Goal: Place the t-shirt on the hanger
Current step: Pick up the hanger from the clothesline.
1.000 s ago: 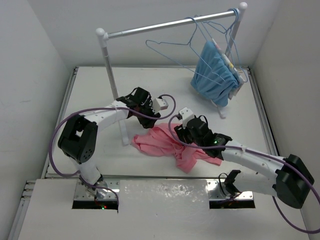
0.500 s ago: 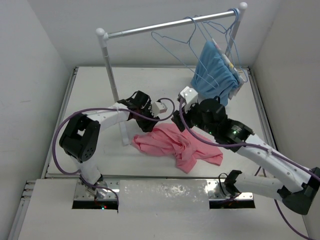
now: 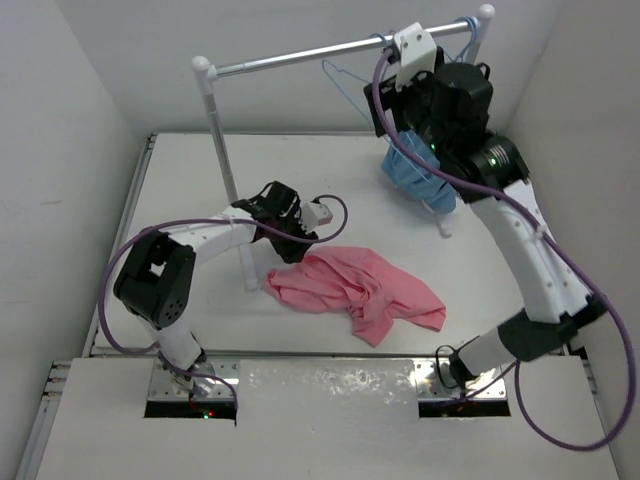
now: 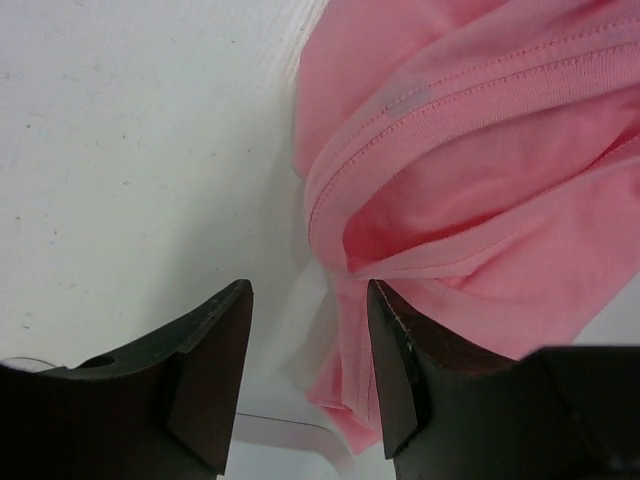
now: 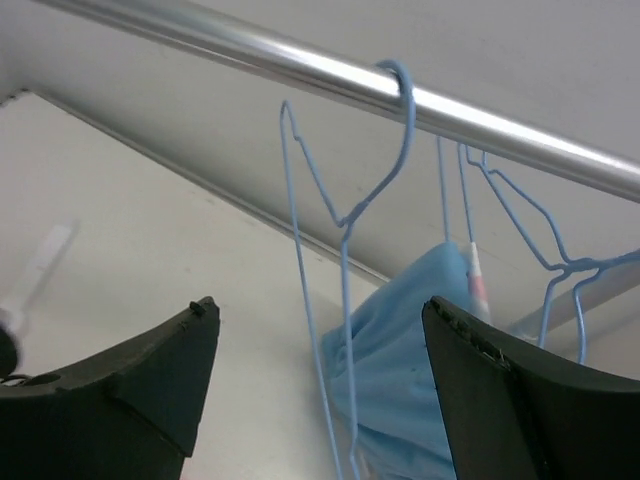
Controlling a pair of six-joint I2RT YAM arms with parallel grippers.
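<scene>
The salmon-pink t-shirt (image 3: 350,288) lies crumpled on the table in front of the arms. My left gripper (image 3: 290,240) is low at its upper-left edge. In the left wrist view it is open (image 4: 308,295), and a folded edge of the t-shirt (image 4: 480,150) lies between the jaws, against the right finger. My right gripper (image 3: 385,105) is raised to the rail and open (image 5: 320,305). The light-blue wire hanger (image 5: 345,260) hangs from the rail between its fingers, untouched. It also shows in the top view (image 3: 343,82).
The silver rail (image 3: 310,52) on white posts spans the back of the table; its left post (image 3: 228,190) stands beside my left arm. A light-blue garment (image 3: 418,175) and several more hangers (image 5: 545,245) hang at the rail's right end.
My right arm has lifted off the t-shirt and swung up and back to the hanger on the rail. The t-shirt is still crumpled. My left gripper has barely moved.
</scene>
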